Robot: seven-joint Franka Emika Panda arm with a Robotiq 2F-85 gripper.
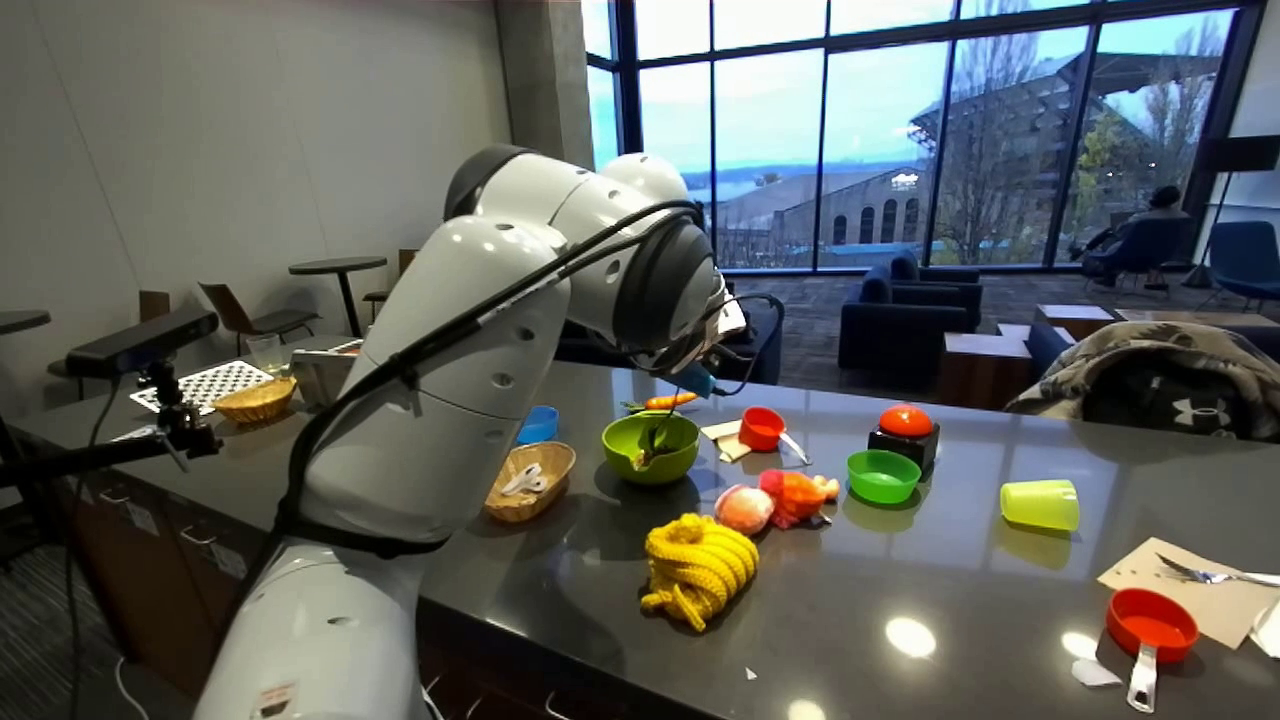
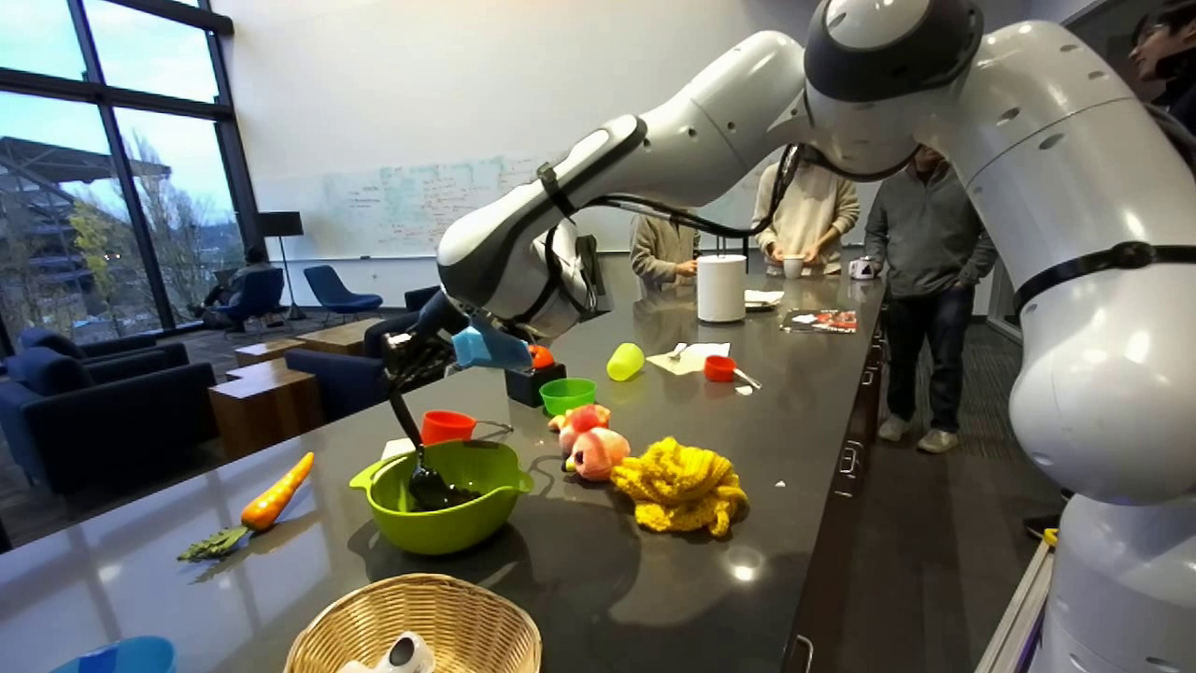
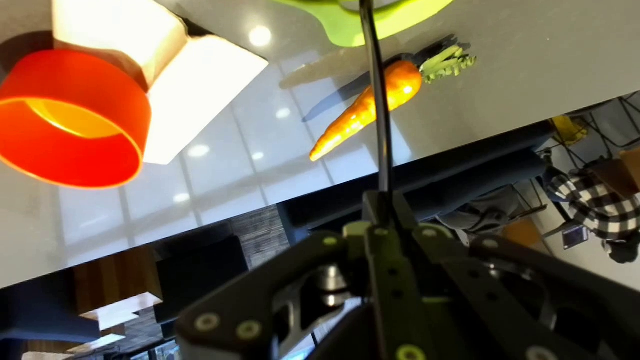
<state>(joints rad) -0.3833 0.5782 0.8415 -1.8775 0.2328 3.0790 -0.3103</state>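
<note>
Wrist view showed the spoon (image 3: pixel 378 105), its thin black handle pinched in the gripper (image 3: pixel 384 205), whose fingertips were drawn narrow around it. Its head was inside the bowl (image 2: pixel 439 533), with the handle slanting up past the rim; whether the head touched the bottom, I could not tell.

A handle so slim might easily have twisted in the grip, so small, slow wrist moves seemed best, with the head low and off the wall. The bowl stood on the counter (image 2: pixel 645 617) with nothing bracing it, so a sideways shove would likely have slid it.

Any slip had neighbours to meet: the carrot (image 2: pixel 273 500) and red cup (image 2: pixel 448 427) were near the bowl, as was the basket (image 2: pixel 374 612) holding something white. Farther round came the plush toys (image 2: pixel 598 455), with the yellow knit (image 2: pixel 682 486) just beside them.
</note>
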